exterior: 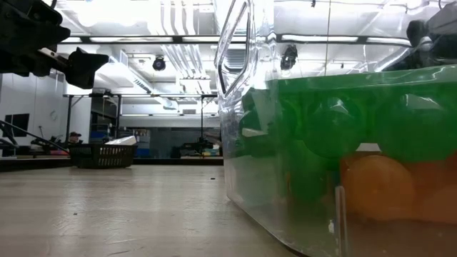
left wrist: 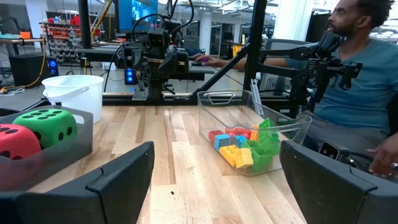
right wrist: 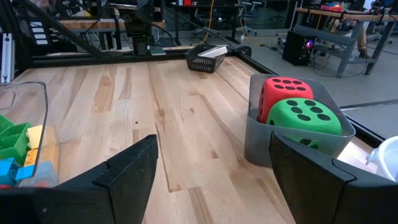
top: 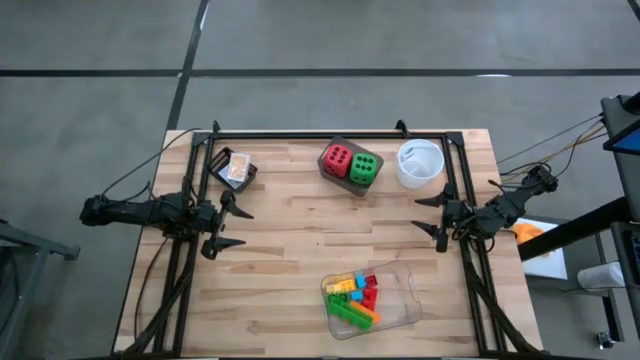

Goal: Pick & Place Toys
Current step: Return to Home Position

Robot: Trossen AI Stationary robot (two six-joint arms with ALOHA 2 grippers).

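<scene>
Parked at tabletop [top: 300, 250] sides with left hand [top: 247, 228] and right hand [top: 416, 214] open, apart from far red die [top: 338, 157] and green die [top: 364, 167], likely light, squashy, best pinched across flat faces.

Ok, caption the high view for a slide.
Left fingers and right fingers open at the sides; dice in bin, bricks in tray.

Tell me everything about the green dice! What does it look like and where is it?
The green die is a big, soft-looking cube, maybe foam, bright green with rounded edges and black dots on its faces. It sits upright in a grey see-through bin, pressed against the red die beside it, and pokes up above the bin's rim. The bin stands on the wooden table beside the white bowl.
</scene>
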